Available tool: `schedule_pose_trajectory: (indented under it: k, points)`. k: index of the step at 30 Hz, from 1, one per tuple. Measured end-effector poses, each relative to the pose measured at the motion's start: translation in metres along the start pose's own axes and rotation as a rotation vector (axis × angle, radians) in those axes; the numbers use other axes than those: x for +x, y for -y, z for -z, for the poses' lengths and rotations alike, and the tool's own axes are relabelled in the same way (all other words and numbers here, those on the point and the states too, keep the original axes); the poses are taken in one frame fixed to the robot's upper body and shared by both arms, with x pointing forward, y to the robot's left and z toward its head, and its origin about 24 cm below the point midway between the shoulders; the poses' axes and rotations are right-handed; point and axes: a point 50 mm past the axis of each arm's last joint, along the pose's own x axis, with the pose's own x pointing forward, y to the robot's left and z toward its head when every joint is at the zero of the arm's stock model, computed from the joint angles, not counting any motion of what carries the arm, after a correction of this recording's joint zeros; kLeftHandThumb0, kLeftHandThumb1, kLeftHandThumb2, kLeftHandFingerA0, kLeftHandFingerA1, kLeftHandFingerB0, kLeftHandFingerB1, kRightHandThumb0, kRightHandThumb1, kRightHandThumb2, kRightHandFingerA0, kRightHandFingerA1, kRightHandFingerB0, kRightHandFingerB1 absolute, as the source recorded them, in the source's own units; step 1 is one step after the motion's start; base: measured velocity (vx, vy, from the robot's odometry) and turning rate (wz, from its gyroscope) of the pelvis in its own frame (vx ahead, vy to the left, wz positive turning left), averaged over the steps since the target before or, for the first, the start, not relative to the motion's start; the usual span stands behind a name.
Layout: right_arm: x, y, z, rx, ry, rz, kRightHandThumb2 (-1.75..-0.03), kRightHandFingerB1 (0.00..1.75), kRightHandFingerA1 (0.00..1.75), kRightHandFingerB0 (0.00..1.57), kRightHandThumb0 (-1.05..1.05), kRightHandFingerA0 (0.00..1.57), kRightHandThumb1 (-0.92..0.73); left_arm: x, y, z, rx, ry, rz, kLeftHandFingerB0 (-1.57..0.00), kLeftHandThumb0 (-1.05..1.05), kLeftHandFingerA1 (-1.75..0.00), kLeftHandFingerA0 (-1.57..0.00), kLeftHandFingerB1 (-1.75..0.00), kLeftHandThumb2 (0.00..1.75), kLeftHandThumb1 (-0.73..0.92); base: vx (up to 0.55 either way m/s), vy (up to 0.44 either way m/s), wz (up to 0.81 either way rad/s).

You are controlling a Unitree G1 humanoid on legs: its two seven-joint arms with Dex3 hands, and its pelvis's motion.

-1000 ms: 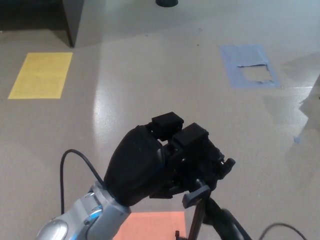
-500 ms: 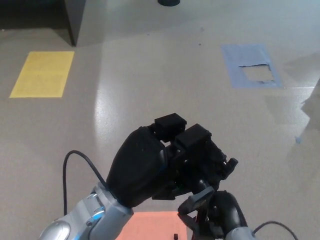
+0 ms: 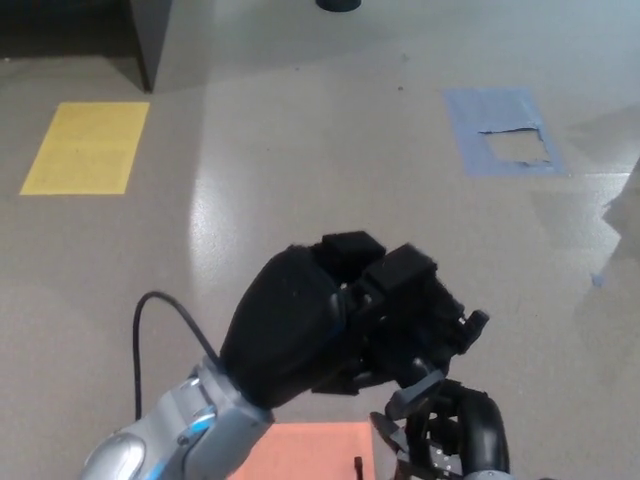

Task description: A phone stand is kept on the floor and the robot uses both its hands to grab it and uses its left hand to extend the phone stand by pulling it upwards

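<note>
The black phone stand's clamp head [image 3: 447, 322] shows low in the middle of the head view, with my left thumb's grey tip just under it. My left hand [image 3: 320, 330] is wrapped around this upper part, fingers curled over the top. My right hand [image 3: 462, 436] sits directly below at the bottom edge, curled about the stand's pole. The pole and the base are hidden by the two hands.
The grey floor carries a yellow rectangle [image 3: 85, 147] at far left, a torn blue patch [image 3: 500, 130] at far right and an orange patch [image 3: 310, 452] under my hands. A dark cabinet corner [image 3: 150, 40] stands top left. A black cable [image 3: 165, 322] loops off my left forearm.
My right hand has closed beneath the left hand. The left hand with the stand's head has shifted slightly to the right.
</note>
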Motion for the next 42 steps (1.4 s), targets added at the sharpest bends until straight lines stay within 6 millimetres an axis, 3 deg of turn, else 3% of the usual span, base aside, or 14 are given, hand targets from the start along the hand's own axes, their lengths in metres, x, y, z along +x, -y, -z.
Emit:
schedule_pose_trajectory:
  k: [1, 4, 11, 12, 14, 15, 16, 21, 23, 29, 30, 31, 32, 42]
  points:
    - [0.000, 0.002, 0.001, 0.009, 0.004, 0.017, -0.68, 1.61, 1.56, 1.57, -0.18, 1.57, -0.57, 0.006, -0.005, -0.001, 0.011, 0.023, -0.013, -0.49, -0.22, -1.75, -0.79, -1.75, 0.57, 0.75, 0.00, 0.000, 0.00]
    - [-0.002, 0.009, 0.005, 0.027, 0.008, 0.062, -0.76, 1.68, 1.65, 1.57, -0.20, 1.57, -0.55, 0.025, -0.019, -0.004, 0.043, 0.091, -0.055, -0.74, -0.16, -1.75, -0.85, -0.95, 0.59, 0.63, 0.00, 0.000, 0.00]
    - [-0.008, 0.021, 0.014, 0.071, 0.012, 0.132, -0.63, 1.63, 1.61, 1.57, -0.20, 1.57, -0.58, 0.067, -0.050, -0.011, 0.134, 0.234, -0.145, -0.90, -0.16, -1.72, -0.97, -1.04, 0.63, 0.49, 0.00, 0.000, 0.00]
    - [-0.009, 0.024, 0.014, 0.081, 0.018, 0.146, -0.68, 1.62, 1.59, 1.57, -0.17, 1.57, -0.55, 0.072, -0.054, -0.012, 0.147, 0.255, -0.156, -0.80, -0.20, -1.75, -0.97, -1.57, 0.62, 0.55, 0.00, 0.000, 0.00]
    - [-0.011, 0.027, 0.017, 0.105, 0.023, 0.169, -0.70, 1.66, 1.62, 1.57, -0.18, 1.57, -0.55, 0.082, -0.062, -0.015, 0.169, 0.292, -0.179, -0.79, -0.20, -1.75, -0.97, -1.65, 0.61, 0.57, 0.00, 0.000, 0.00]
    - [-0.012, 0.029, 0.018, 0.113, 0.026, 0.179, -0.70, 1.66, 1.62, 1.57, -0.18, 1.57, -0.55, 0.085, -0.065, -0.017, 0.177, 0.306, -0.188, -0.79, -0.20, -1.75, -0.97, -1.65, 0.61, 0.57, 0.00, 0.000, 0.00]
    - [-0.014, 0.031, 0.019, 0.119, 0.029, 0.188, -0.67, 1.67, 1.64, 1.57, -0.20, 1.57, -0.57, 0.089, -0.069, -0.018, 0.186, 0.319, -0.195, -0.86, -0.19, -1.73, -0.98, -1.05, 0.60, 0.51, 0.00, 0.000, 0.00]
    - [-0.020, 0.045, 0.028, 0.146, 0.027, 0.252, -0.75, 1.73, 1.70, 1.57, -0.19, 1.57, -0.51, 0.111, -0.090, -0.026, 0.241, 0.403, -0.245, -0.82, -0.23, -1.75, -0.93, -1.01, 0.59, 0.59, 0.00, 0.000, 0.00]
    - [-0.021, 0.052, 0.030, 0.147, 0.030, 0.274, -0.58, 1.66, 1.62, 1.57, -0.20, 1.57, -0.60, 0.119, -0.097, -0.028, 0.261, 0.425, -0.262, -0.76, -0.24, -1.75, -0.92, -1.37, 0.60, 0.66, 0.00, 0.000, 0.00]
    - [-0.027, 0.063, 0.037, 0.160, 0.027, 0.321, -0.72, 1.67, 1.65, 1.57, -0.14, 1.57, -0.50, 0.147, -0.134, -0.036, 0.332, 0.477, -0.359, -0.76, -0.23, -1.75, -0.88, -1.07, 0.65, 0.66, 0.00, 0.000, 0.00]
    - [-0.028, 0.064, 0.038, 0.162, 0.025, 0.325, -0.60, 1.63, 1.60, 1.57, -0.17, 1.57, -0.56, 0.150, -0.139, -0.038, 0.338, 0.482, -0.370, -0.80, -0.22, -1.75, -1.07, -1.02, 0.66, 0.63, 0.00, 0.000, 0.00]
    - [-0.030, 0.065, 0.040, 0.168, 0.024, 0.332, -0.60, 1.63, 1.60, 1.57, -0.17, 1.57, -0.56, 0.157, -0.149, -0.042, 0.351, 0.497, -0.396, -0.80, -0.22, -1.75, -1.07, -1.02, 0.66, 0.63, 0.00, 0.000, 0.00]
    - [-0.031, 0.066, 0.041, 0.171, 0.021, 0.337, -0.59, 1.64, 1.60, 1.57, -0.19, 1.57, -0.57, 0.161, -0.154, -0.044, 0.358, 0.505, -0.410, -0.81, -0.36, -1.38, -1.19, -1.08, 0.91, 0.51, 0.00, 0.000, 0.00]
    - [-0.036, 0.069, 0.048, 0.200, -0.001, 0.365, -0.73, 1.67, 1.64, 1.57, -0.14, 1.57, -0.52, 0.185, -0.199, -0.062, 0.418, 0.563, -0.506, -0.87, -0.42, -1.41, -1.21, -1.17, 0.89, 0.50, 0.00, 0.000, 0.00]
